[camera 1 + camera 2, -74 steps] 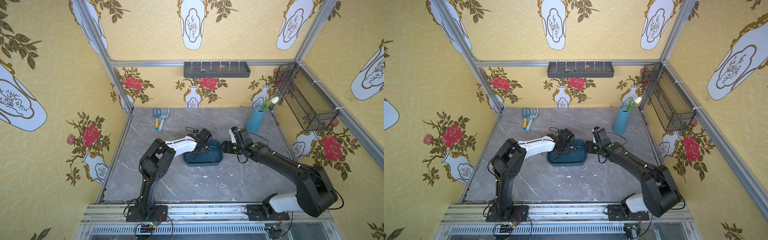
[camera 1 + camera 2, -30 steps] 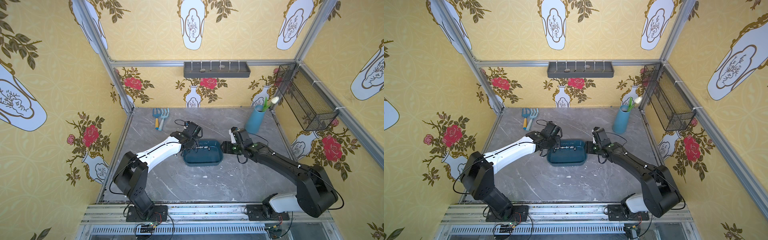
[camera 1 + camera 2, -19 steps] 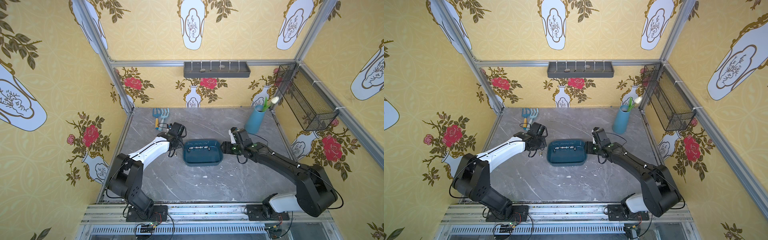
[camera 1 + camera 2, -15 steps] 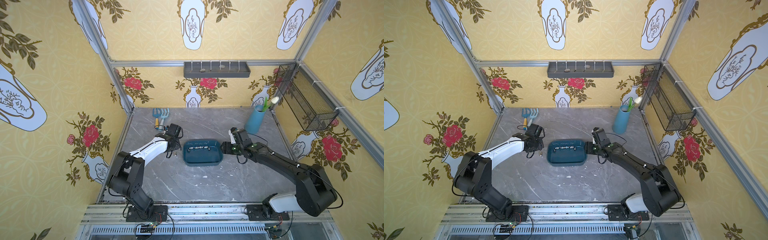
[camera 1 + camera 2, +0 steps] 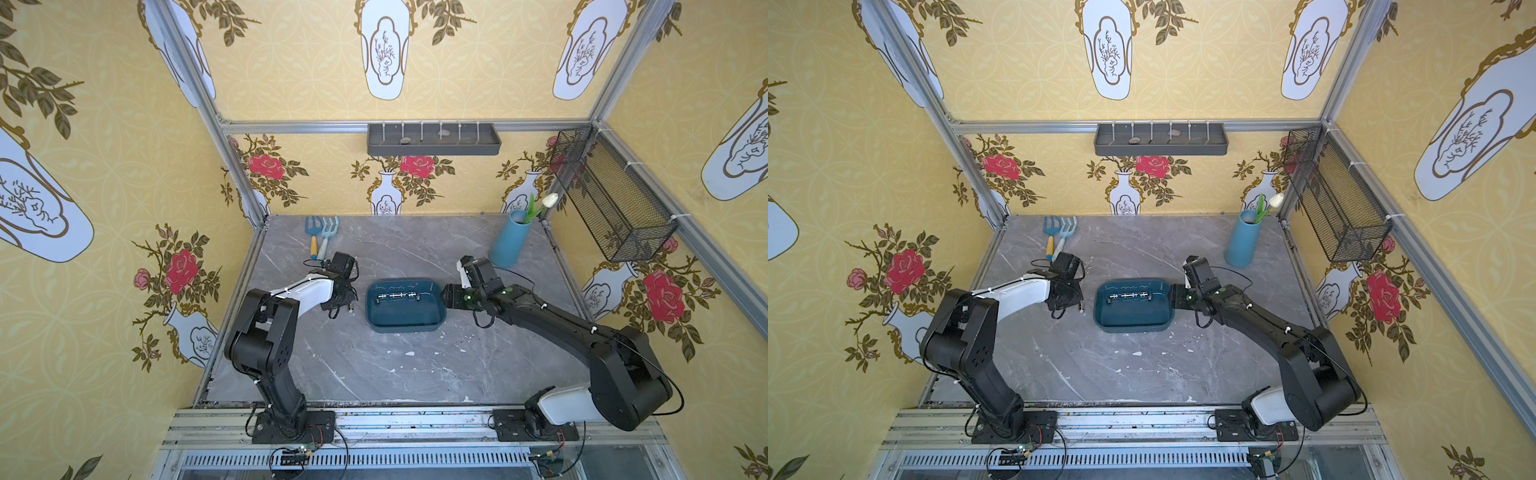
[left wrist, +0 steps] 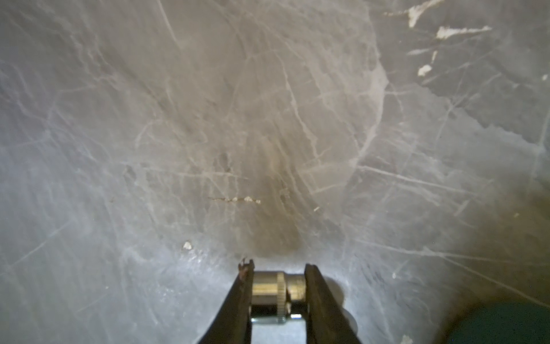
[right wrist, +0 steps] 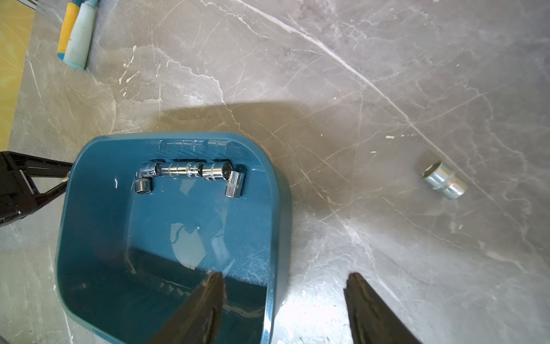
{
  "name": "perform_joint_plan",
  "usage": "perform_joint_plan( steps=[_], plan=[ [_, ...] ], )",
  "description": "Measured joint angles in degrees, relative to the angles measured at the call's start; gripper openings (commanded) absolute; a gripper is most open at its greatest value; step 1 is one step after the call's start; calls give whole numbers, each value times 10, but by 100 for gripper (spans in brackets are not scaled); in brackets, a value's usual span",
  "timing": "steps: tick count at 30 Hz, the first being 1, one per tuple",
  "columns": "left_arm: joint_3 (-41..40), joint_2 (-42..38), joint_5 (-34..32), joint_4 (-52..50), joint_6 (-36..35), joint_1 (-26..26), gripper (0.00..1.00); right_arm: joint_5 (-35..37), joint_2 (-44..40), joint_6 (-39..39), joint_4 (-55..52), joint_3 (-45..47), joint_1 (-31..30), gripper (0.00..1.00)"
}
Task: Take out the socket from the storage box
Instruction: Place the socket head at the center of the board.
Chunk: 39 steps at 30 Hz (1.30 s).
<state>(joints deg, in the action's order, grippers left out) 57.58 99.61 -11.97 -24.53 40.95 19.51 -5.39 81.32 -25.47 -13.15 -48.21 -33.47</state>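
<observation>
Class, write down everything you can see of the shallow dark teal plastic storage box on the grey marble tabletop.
The shallow dark teal storage box is a glossy plastic tub, rectangular with rounded corners, open-topped and upright. It sits flat on the grey marble tabletop. Several chrome sockets lie along one long inner wall; the rest of its floor is bare. The right gripper stands open astride one short wall, one finger inside, one outside.

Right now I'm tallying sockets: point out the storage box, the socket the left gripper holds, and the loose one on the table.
storage box [image 5: 405,312]: in a top view, on its bare floor.
held socket [image 6: 279,286]: left wrist view, on its knurled band.
loose socket [image 7: 444,180]: right wrist view, on its side.
</observation>
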Motion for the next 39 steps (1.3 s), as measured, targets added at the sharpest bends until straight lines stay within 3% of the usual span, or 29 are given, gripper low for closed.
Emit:
perform_joint_plan(
  steps=[18, 39],
  plan=[
    [-8, 12, 1, 14, 0, -10, 31, 0, 1, -2, 0, 2, -1, 70],
    [-9, 16, 0, 22, -4, -10, 42, 0, 1, -2, 0, 2, -1, 70]
  ],
)
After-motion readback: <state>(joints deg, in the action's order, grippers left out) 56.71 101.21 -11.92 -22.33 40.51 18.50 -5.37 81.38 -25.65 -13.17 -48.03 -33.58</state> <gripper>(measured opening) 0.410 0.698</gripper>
